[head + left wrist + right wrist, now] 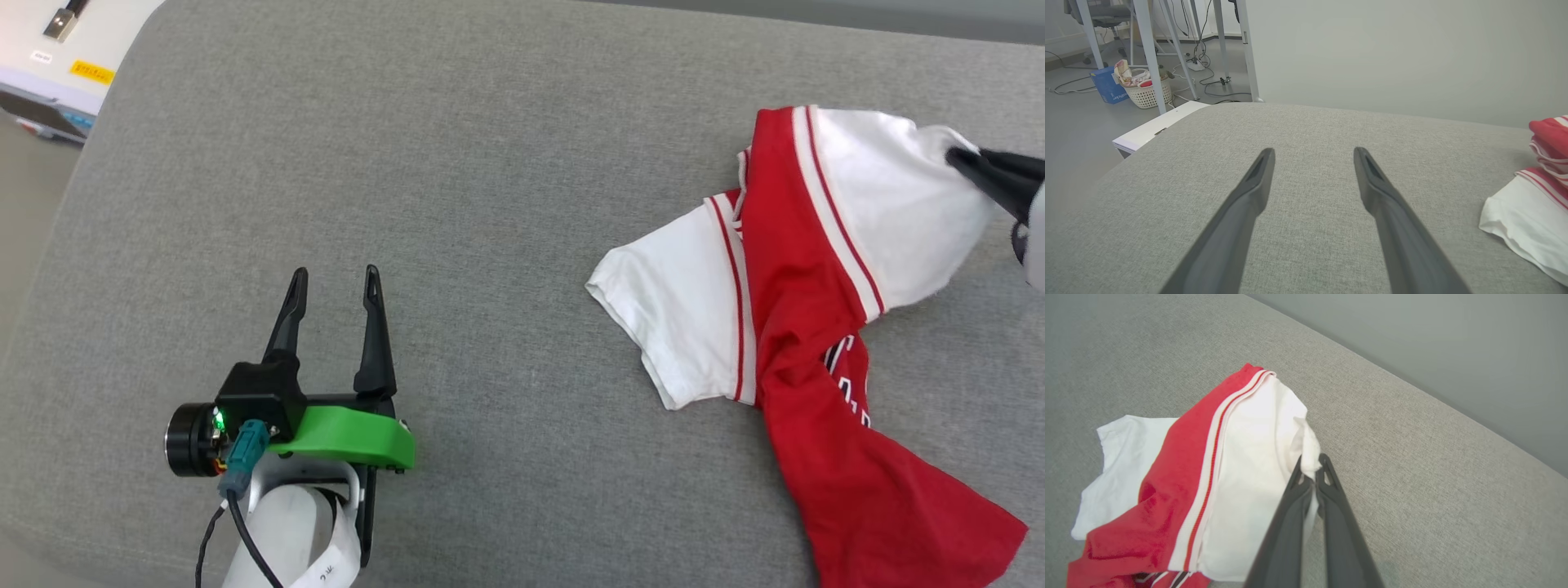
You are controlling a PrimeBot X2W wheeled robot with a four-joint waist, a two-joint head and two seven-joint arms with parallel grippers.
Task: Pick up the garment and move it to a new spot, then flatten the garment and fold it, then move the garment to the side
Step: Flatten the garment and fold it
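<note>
The garment (804, 269), a red jersey with white sleeves and striped trim, lies crumpled on the right of the grey cushion (490, 204); part of its black print peeks out of a fold. My right gripper (957, 157) is shut on the edge of one white sleeve and holds that part lifted; the right wrist view shows the garment (1208, 469) with sleeve cloth pinched between the fingertips of the right gripper (1312, 462). My left gripper (336, 282) rests open over bare cushion at the lower left, far from the jersey. The left wrist view has the left gripper (1312, 153) and the garment's sleeve (1531, 216) at its right edge.
A white table (57, 49) with a cable plug and labels stands beyond the cushion's far left corner. In the left wrist view, floor with table legs, cables, a white basket (1145, 92) and a blue box (1108, 85) lies past the cushion edge. A grey wall backs the cushion.
</note>
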